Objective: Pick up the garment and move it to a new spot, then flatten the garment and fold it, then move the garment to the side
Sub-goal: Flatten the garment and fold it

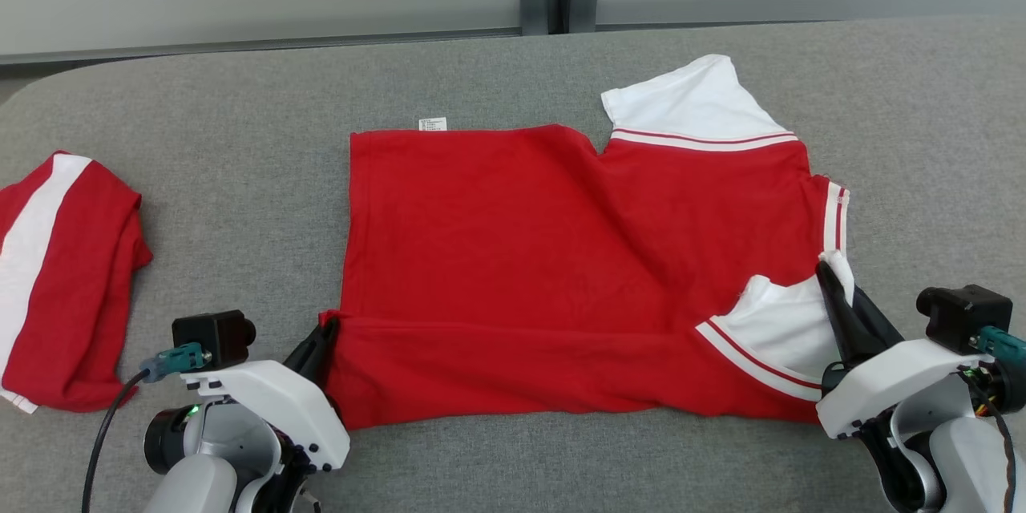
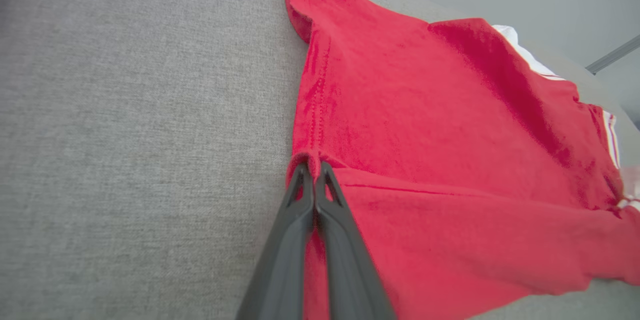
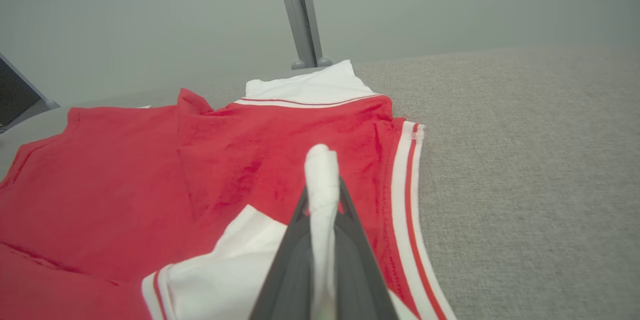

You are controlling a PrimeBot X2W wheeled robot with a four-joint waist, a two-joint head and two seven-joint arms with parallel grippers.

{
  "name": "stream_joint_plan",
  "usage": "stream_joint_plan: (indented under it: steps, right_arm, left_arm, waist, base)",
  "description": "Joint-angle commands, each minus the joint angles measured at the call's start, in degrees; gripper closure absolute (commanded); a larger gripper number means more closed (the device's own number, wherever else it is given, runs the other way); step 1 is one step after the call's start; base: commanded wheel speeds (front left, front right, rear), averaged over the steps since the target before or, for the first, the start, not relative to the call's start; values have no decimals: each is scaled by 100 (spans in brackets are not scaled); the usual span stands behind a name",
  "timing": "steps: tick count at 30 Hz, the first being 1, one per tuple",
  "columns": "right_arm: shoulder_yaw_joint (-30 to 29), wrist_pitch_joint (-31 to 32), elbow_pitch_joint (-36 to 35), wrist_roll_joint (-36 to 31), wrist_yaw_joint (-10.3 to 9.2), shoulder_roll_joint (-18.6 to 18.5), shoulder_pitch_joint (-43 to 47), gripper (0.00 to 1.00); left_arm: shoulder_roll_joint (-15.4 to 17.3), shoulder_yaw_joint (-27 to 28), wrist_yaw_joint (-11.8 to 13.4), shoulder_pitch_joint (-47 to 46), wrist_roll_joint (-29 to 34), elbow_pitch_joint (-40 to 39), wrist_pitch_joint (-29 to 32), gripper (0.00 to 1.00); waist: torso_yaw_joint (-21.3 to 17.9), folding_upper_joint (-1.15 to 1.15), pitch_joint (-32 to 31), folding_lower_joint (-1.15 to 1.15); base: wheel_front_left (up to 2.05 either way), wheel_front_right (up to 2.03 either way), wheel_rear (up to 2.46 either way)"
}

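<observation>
Between the two sets of fingers in the head view, the garment [image 1: 521, 240] lies spread on the grey surface [image 1: 240, 176]. Its red body is flat and its near strip is turned over onto the body. The left fingers [image 1: 317, 353] are closed on the hem corner of that strip. The right fingers [image 1: 838, 296] are closed on the white sleeve [image 1: 781, 321] at the opposite end. Well to the left of the left fingers, a second folded garment [image 1: 64, 272] rests apart.

Left wrist view: the fingers are pressed together with red hem pinched at their tips. The garment extends beyond them and to their right, and a fold line runs away from the tips.

Right wrist view: the fingers clamp a roll of white sleeve fabric that stands up between them. The red body lies beyond them and to their left.

Status, as a judgement: relocation and flattening appear complete. The first fold appears to be in hand, its edge not yet released. Left to do: release, further folds, transfer to the side.
</observation>
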Motion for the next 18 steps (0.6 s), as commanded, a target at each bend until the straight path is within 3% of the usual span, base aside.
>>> stream_joint_plan:
  steps: [1,5,6,7,8,13,18]
  right_arm:
    - [53,-76,116,20,0,-62,-129,100]
    - [266,-295,544,128,0,-75,-456,100]
    - [344,-424,754,146,0,-43,-575,54]
    - [374,-523,836,151,0,-25,-634,23]
    - [403,-614,916,147,0,-20,-678,0]
    - [462,-1171,1139,-3,0,-30,-843,0]
    - [294,-1395,812,-405,0,-64,-770,0]
  left_arm:
    - [19,45,-46,-132,-26,56,-51,100]
    - [-6,2,-99,-315,-19,339,-84,100]
    - [-27,-28,-144,-378,-12,441,-116,82]
    - [-40,-33,-153,-406,-3,485,-159,43]
    - [-54,-59,-159,-402,9,542,-171,0]
    - [-101,-56,-199,-318,60,547,-516,0]
    - [-72,-42,9,-181,515,280,-1404,0]
  waist:
    - [19,0,109,0]
    - [47,0,214,0]
    - [58,0,244,0]
    - [59,0,255,0]
    - [61,0,258,0]
    - [59,0,237,0]
    - [78,0,102,0]
  base:
    - [0,0,0]
    - [0,0,0]
    - [0,0,0]
    - [0,0,0]
    - [0,0,0]
    - [0,0,0]
    - [0,0,0]
